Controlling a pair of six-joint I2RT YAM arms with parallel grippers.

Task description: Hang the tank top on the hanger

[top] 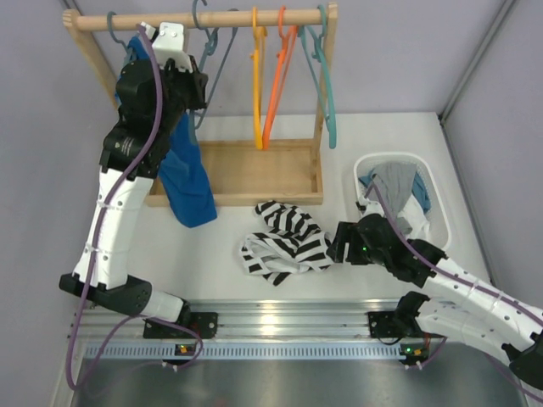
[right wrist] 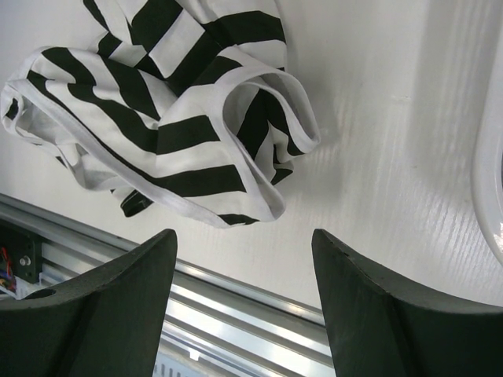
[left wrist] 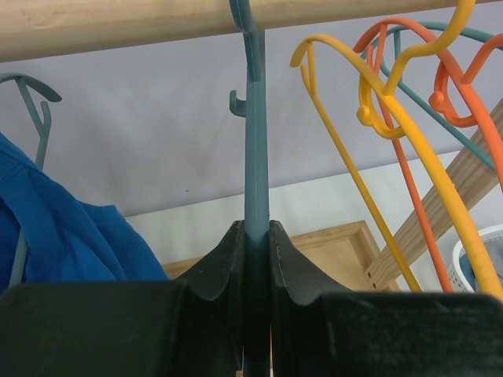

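1. The left arm works at the wooden rack [top: 195,19], which stands at the far left of the table [top: 382,136].
2. The left gripper [left wrist: 255,236] is raised to just under the rack's rail and clenched on the hanger [left wrist: 256,157]. Both pads press the thin blue-grey stem from either side.
3. The hanger's hook sits over the rail, so it hangs on the rack and is held at the same time. Seen from the top camera, the hanger [top: 219,72] slants down from the rail toward the left gripper [top: 191,85].
4. The blue top [top: 187,174] hangs at the rack's left end, draping down over the front edge of the rack's wooden tray base [top: 254,170].
5. On the rail to the right of the held hanger come a yellow hanger [top: 257,85], then an orange hanger [top: 273,93], then teal hangers [top: 327,93] by the right post.
6. The tank top [top: 284,242] lies crumpled on the table in front of the rack's base, near its right half and off the rack.
7. The right gripper [top: 338,242] is low, just right of the tank top.
8. In the wrist view the right gripper [right wrist: 244,236] has its jaws spread wide and grips nothing, with the tank top [right wrist: 173,118] lying just beyond the tips.
9. A white basket [top: 437,191] well to the right of the rack holds a grey garment [top: 394,182].
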